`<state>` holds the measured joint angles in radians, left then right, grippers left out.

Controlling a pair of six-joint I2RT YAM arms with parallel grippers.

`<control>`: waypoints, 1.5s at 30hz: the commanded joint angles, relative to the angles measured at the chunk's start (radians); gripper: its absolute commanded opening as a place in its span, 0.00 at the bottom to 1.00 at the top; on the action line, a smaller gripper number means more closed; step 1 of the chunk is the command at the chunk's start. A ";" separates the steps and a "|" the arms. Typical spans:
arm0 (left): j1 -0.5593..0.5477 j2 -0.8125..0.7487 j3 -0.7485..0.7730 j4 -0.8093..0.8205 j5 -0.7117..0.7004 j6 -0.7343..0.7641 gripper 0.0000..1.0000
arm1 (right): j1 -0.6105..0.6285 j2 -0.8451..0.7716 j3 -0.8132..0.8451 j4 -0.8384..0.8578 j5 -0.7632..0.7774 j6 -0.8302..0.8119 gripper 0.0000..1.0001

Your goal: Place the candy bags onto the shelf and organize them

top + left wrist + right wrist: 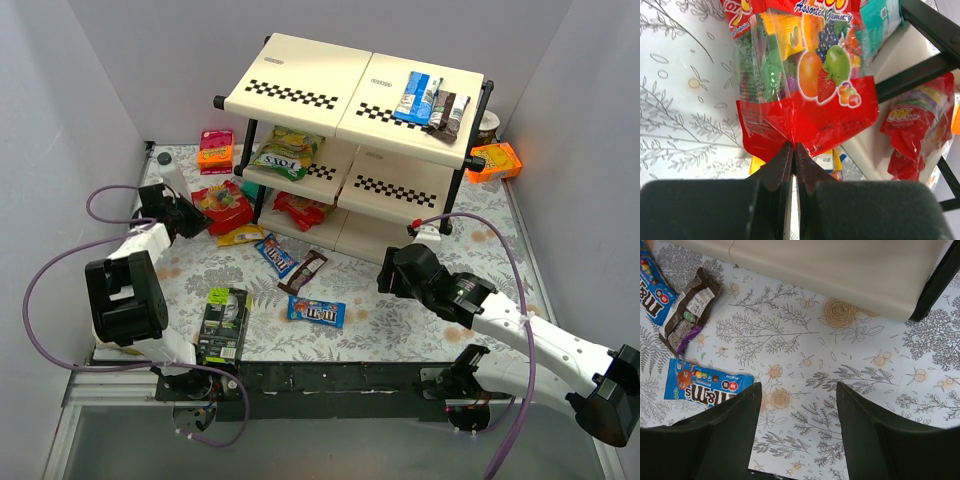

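Observation:
My left gripper [190, 215] [793, 145] is shut on the edge of a red assorted-gummy bag [805, 80] [222, 204], left of the shelf [300, 75]. My right gripper [392, 272] [799, 390] is open and empty over the floral cloth. Two blue M&M's bags [317, 312] [277, 255] and a dark brown bar [303, 271] lie on the cloth; one M&M's bag [707, 387] sits just left of my right fingers. A yellow packet [240, 236] lies by the red bag. On the shelf are a green-yellow Fox's bag [285, 153], a red bag [300, 210] and blue and brown packets [430, 100].
A black-and-green carton [222, 325] lies at the near left. Orange boxes sit at the back left [215, 150] and right of the shelf [497, 160]. Grey walls close in both sides. A black shelf post [935, 285] is near my right gripper.

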<state>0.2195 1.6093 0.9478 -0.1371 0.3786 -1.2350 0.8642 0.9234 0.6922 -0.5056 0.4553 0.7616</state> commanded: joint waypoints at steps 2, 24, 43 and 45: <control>-0.006 -0.136 -0.009 -0.038 0.079 -0.015 0.00 | -0.004 0.002 0.026 0.061 -0.030 0.011 0.68; -0.201 -0.610 -0.247 -0.239 0.158 -0.176 0.00 | -0.004 0.017 0.036 0.068 -0.099 0.016 0.70; -0.442 -0.784 -0.414 -0.252 0.085 -0.386 0.08 | -0.004 0.091 0.056 0.114 -0.342 0.352 0.88; -0.451 -0.743 -0.394 -0.260 0.082 -0.360 0.11 | -0.004 0.107 0.044 0.134 -0.374 0.412 0.89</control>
<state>-0.2115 0.8307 0.5060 -0.3985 0.4694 -1.6051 0.8639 1.0084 0.6945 -0.4339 0.1562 1.0187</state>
